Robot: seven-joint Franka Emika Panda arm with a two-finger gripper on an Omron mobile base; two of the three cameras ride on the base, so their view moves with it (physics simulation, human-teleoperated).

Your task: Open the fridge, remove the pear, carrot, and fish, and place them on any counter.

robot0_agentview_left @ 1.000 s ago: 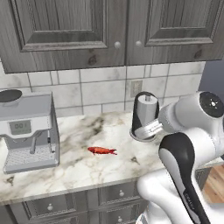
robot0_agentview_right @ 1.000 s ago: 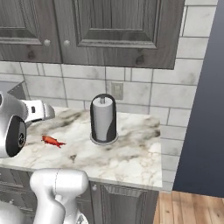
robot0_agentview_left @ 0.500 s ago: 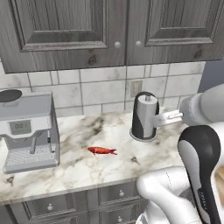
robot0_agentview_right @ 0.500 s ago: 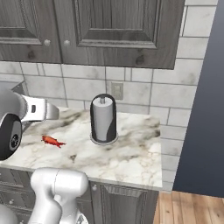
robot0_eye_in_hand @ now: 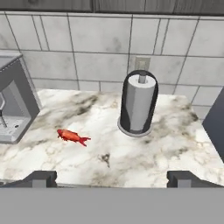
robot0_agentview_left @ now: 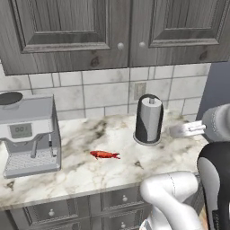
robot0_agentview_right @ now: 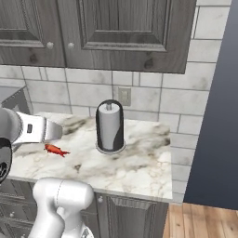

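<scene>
The gripper (robot0_eye_in_hand: 111,177) hangs wide open and empty at the near edge of the counter (robot0_eye_in_hand: 175,144). Farther in, left of centre, the red fish (robot0_eye_in_hand: 71,136) lies flat on the marble, well apart from the paper-towel holder (robot0_eye_in_hand: 138,104) to its right; a coffee machine (robot0_agentview_left: 28,134) stands far left against the tiled backsplash (robot0_eye_in_hand: 87,57).

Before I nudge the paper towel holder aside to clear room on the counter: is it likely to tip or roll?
The paper towel holder stands tall on a small round base, so a push near its top probably tips it; push low. Once down, the cylinder would likely roll across the smooth marble counter, perhaps toward the fish.
</scene>
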